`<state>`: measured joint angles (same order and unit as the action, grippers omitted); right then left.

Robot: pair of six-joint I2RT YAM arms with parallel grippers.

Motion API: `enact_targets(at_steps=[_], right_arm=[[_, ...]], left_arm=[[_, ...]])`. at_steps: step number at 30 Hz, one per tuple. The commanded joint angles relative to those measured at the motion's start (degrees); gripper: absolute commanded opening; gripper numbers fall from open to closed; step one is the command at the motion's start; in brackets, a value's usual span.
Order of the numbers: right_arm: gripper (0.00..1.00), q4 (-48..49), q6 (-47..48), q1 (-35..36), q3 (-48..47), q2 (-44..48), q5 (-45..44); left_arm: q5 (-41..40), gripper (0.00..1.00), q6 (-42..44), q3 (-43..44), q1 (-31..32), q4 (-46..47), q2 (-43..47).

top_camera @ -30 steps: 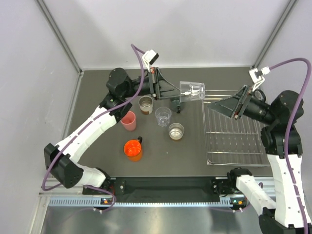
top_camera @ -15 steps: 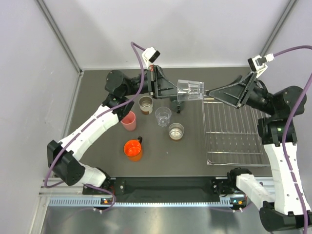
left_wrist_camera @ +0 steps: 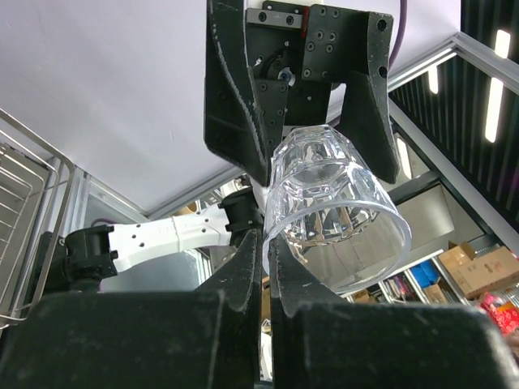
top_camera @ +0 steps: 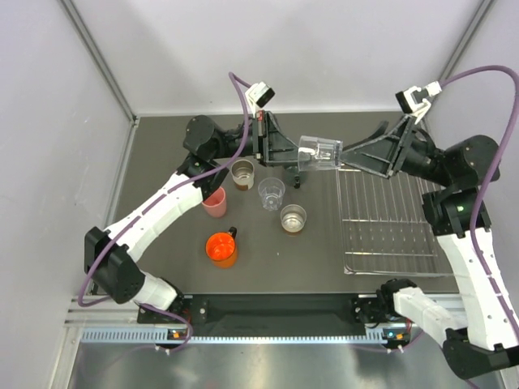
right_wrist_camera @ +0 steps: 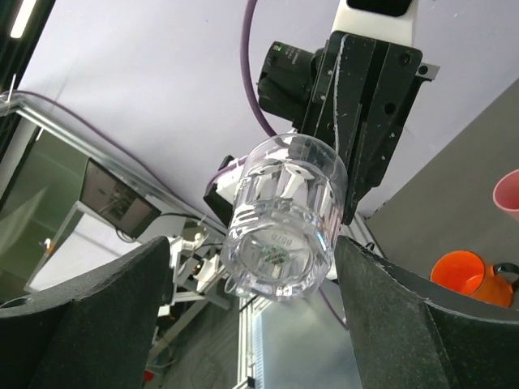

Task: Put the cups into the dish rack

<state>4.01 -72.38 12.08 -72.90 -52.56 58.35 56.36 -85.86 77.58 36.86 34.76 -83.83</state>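
Note:
My left gripper (top_camera: pixel 302 160) is shut on the rim of a clear cup (top_camera: pixel 319 152), held in the air on its side left of the dish rack (top_camera: pixel 389 219). In the left wrist view its fingertips (left_wrist_camera: pixel 258 243) pinch the rim of that cup (left_wrist_camera: pixel 332 203). My right gripper (top_camera: pixel 340 156) is open, one finger on each side of the cup's base (right_wrist_camera: pixel 284 219), with gaps on both sides. On the table stand a steel cup (top_camera: pixel 242 173), a clear cup (top_camera: pixel 271 193), another steel cup (top_camera: pixel 293 217), a pink cup (top_camera: pixel 214 201) and an orange cup (top_camera: pixel 221 248).
The wire rack lies at the table's right side with nothing in it. The standing cups cluster left of it, under and in front of the left arm. A small dark object (top_camera: pixel 293 178) sits below the left gripper. Grey walls close the back and sides.
My right arm has swung left and up from over the rack to the held cup, and its fingers have narrowed somewhat around the base. The left gripper keeps its hold, barely shifted.

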Motion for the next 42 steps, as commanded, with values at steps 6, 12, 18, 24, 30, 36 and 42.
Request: enact_targets(at_steps=[6, 12, 18, 24, 30, 36, 42], right_arm=[[0.75, -3.21, 5.05, 6.03, -2.59, -1.06, -5.08], [0.71, -3.84, 5.76, 6.03, -2.16, -0.71, -6.84], [0.27, -7.17, 6.46, 6.03, -1.89, -0.71, -6.32], [0.00, -20.33, 14.52, 5.94, -4.17, 0.08, -7.89], [0.00, -44.41, 26.31, 4.28, -6.81, 1.14, -15.71], [0.00, -74.68, 38.01, 3.39, -9.79, -0.09, -38.96], [0.00, -89.62, 31.44, 2.25, -5.08, -1.85, -66.60]], left_arm=[[0.15, 0.00, 0.17, 1.61, 0.67, 2.06, 0.42], [0.94, 0.00, 0.26, 1.26, 0.76, 1.89, 0.69], [1.47, 0.00, 0.26, 0.55, 0.84, 1.62, 0.69], [2.87, 0.58, 4.64, -3.22, -0.73, -2.57, 4.46], [0.96, 0.98, 23.34, -9.73, -8.72, -29.70, 15.09], [-23.54, 0.99, 47.80, -1.56, -12.43, -73.41, 18.00], [-31.31, 0.99, 46.76, -1.54, -12.34, -75.22, 17.91]])
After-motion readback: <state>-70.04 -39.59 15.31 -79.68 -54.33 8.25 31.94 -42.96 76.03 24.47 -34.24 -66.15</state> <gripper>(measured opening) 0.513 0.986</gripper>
